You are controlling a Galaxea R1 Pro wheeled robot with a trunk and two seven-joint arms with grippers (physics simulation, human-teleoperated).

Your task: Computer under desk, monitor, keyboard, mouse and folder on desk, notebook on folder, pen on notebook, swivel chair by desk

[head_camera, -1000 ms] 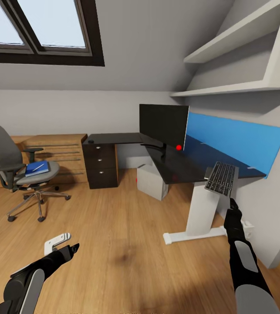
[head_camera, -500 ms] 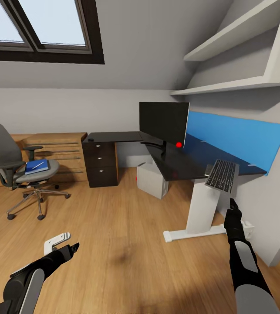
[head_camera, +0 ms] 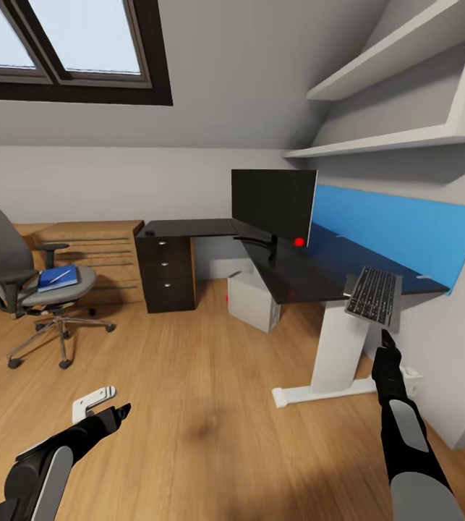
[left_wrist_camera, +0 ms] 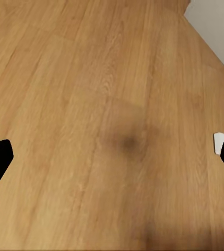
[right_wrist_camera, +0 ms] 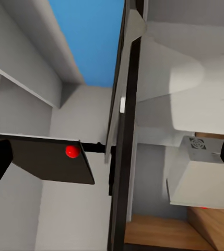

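Note:
My right gripper is open and empty just short of the near end of the grey keyboard, which tilts up over the near end of the black desk. On the desk stands the black monitor with a red dot, also seen in the right wrist view. The pale computer sits under the desk. At far left the grey swivel chair carries the blue folder with the pen on it. A small dark mouse lies at the desk's far end. My left gripper hangs open over the floor. The notebook is out of view.
A wooden drawer chest stands against the back wall between chair and desk. A blue panel backs the desk at the right wall, with white shelves above. Wooden floor stretches between me and the desk.
The camera has crept toward the desk, so the chair has slid left in the picture. Both arms keep their poses and the keyboard stays on the desk.

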